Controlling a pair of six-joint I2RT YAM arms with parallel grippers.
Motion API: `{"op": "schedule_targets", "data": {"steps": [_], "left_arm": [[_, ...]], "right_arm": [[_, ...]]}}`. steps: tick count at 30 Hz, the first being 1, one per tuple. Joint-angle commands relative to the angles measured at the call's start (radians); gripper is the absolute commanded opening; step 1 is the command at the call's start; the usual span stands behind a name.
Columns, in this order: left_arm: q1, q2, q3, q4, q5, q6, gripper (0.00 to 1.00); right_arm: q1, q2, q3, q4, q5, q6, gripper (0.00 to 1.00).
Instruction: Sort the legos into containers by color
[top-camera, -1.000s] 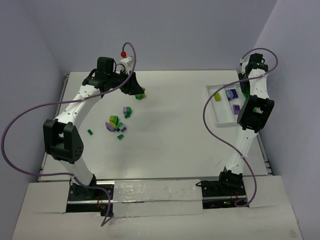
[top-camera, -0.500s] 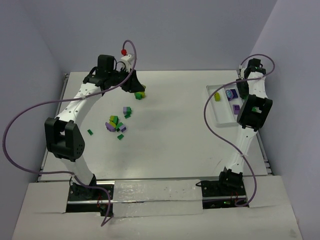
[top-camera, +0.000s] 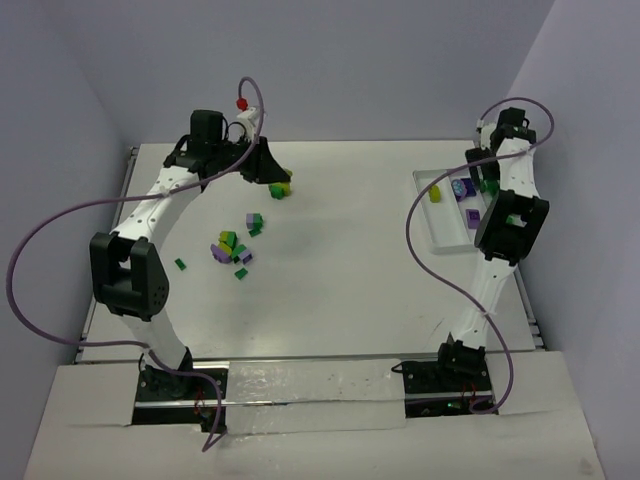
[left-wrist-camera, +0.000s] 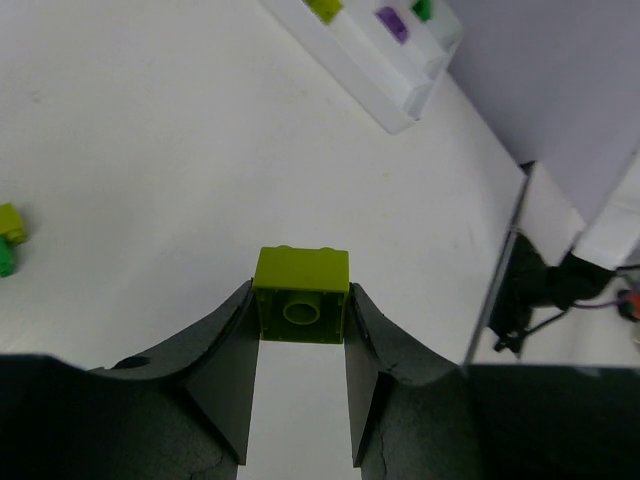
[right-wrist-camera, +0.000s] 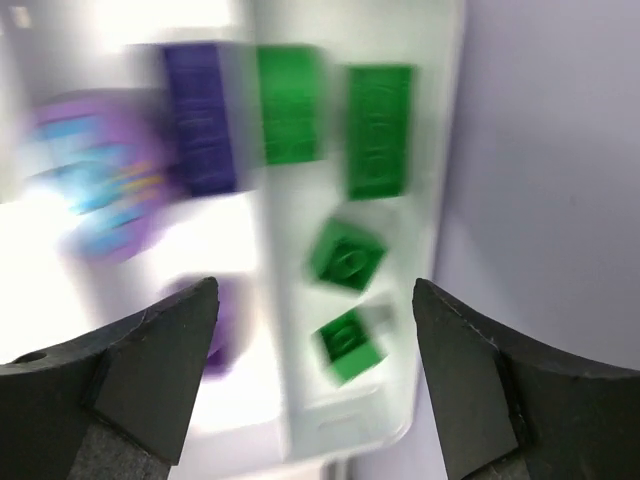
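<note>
My left gripper (left-wrist-camera: 300, 305) is shut on a yellow-green lego (left-wrist-camera: 302, 295), held above the table at the back left (top-camera: 270, 168). Loose legos (top-camera: 232, 250) in green, yellow-green and purple lie in a pile left of centre. The white containers (top-camera: 447, 218) stand at the far right and hold a yellow-green lego (top-camera: 435, 194) and purple legos (top-camera: 463, 188). My right gripper (right-wrist-camera: 315, 300) hangs open over them, nothing between its fingers. Below it several green legos (right-wrist-camera: 346, 258) lie in the right compartment, one blurred (right-wrist-camera: 348, 343), and purple ones (right-wrist-camera: 200, 115) lie in the middle one.
A yellow-green and a green brick (top-camera: 282, 188) lie just under the left gripper. Single green bricks (top-camera: 180, 264) sit apart from the pile. A purple and green pair (top-camera: 254, 222) lies between. The table's right edge (top-camera: 530, 300) runs close beside the containers.
The right gripper's jaws have spread wide open over the containers. The left gripper has shifted slightly with the yellow-green lego still in it.
</note>
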Motion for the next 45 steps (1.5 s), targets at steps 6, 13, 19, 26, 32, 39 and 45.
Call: {"op": "schedule_targets", "data": {"steps": [6, 13, 19, 26, 32, 39, 45], "left_arm": [[0.041, -0.101, -0.418, 1.067, 0.422, -0.908, 0.00], [0.041, -0.121, -0.471, 1.071, 0.394, -1.212, 0.00], [0.020, -0.141, -0.528, 1.185, 0.413, -1.378, 0.00], [-0.063, -0.173, -0.506, 0.981, 0.407, -1.212, 0.00], [-0.097, -0.173, -0.500, 0.915, 0.393, -1.156, 0.00], [-0.092, -0.169, -0.494, 0.944, 0.394, -1.174, 0.00], [-0.077, -0.161, -0.504, 1.102, 0.396, -1.281, 0.00]], "right_arm": [[0.455, -0.538, -0.302, 0.104, -0.543, 0.012, 0.88], [0.746, -0.687, -0.454, 0.218, -0.737, -0.045, 0.90], [0.881, -0.722, -0.506, 0.205, -0.753, -0.120, 0.90], [0.909, -0.702, -0.466, 0.204, -0.794, -0.132, 0.90], [0.940, -0.667, -0.406, 0.200, -0.802, -0.132, 0.87], [0.956, -0.663, -0.411, 0.174, -0.767, -0.156, 0.54], [0.955, -0.669, -0.429, 0.150, -0.713, -0.138, 0.82]]}}
